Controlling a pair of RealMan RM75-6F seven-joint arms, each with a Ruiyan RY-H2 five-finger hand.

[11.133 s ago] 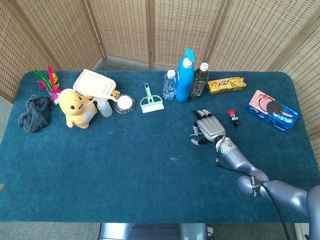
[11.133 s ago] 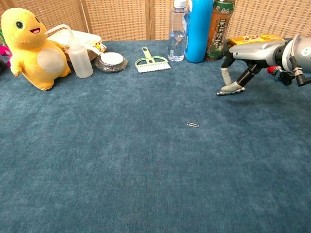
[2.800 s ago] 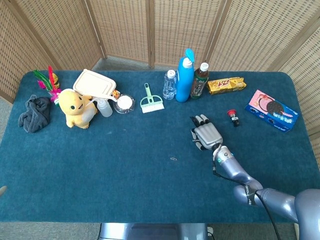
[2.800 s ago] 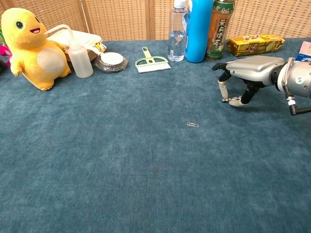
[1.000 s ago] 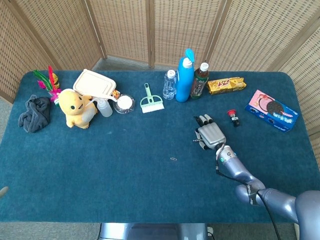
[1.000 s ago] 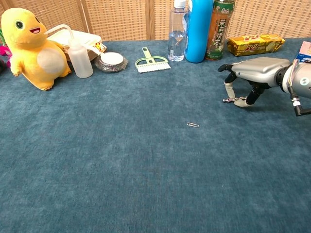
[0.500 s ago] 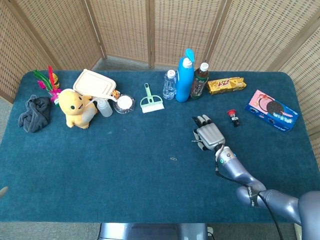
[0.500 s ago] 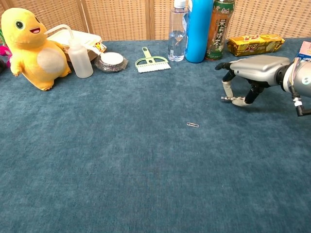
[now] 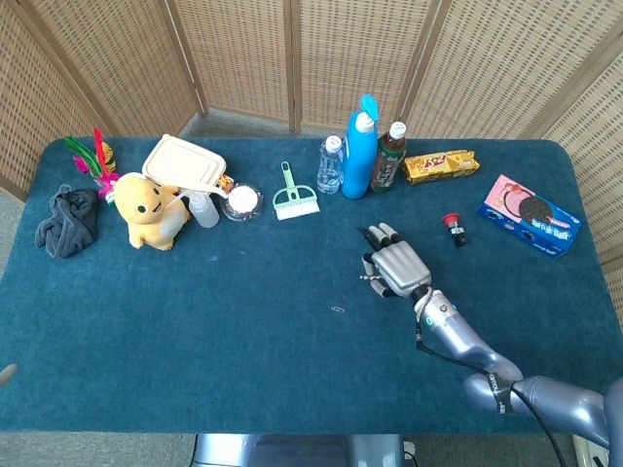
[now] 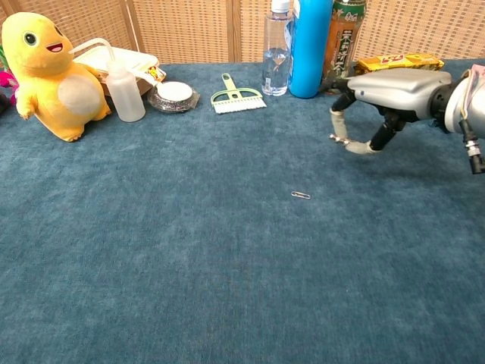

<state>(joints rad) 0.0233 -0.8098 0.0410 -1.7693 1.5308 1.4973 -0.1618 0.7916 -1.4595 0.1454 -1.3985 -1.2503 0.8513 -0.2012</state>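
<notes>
The right hand point(image 9: 397, 266) hovers palm-down near a paper clip point(image 9: 337, 309).
</notes>
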